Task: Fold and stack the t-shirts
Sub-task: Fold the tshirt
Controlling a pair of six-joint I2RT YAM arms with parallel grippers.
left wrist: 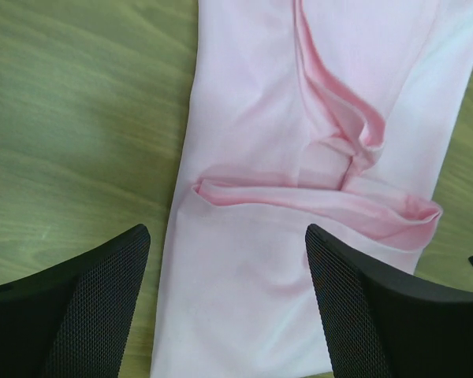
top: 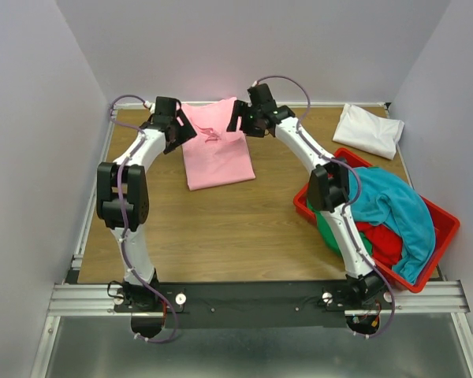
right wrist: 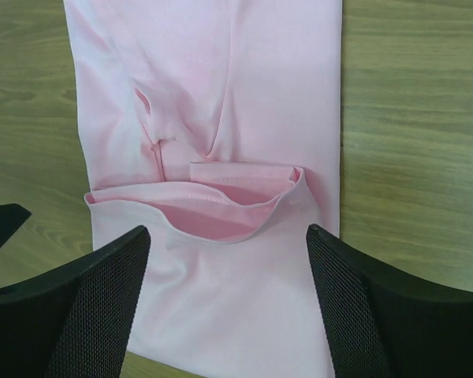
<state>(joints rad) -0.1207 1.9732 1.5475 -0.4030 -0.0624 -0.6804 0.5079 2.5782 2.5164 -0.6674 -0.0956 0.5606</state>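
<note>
Pink t-shirt (top: 214, 153): far centre of table (top: 221, 228), partly folded, long strip.
Left end effector (left wrist: 227, 236), right end effector (right wrist: 229, 236): both open, empty, above far end.
Cloth likely light, limp; pinch far corners through all layers.

The top view is evenly, softly lit, with faint shadows on the bench (top: 221, 228) and a pink glow on the back wall (top: 244, 47) at upper centre. Both wrist views carry a greenish cast; the pink t-shirt (left wrist: 252, 299) washes pale at the left one's upper right.
</note>
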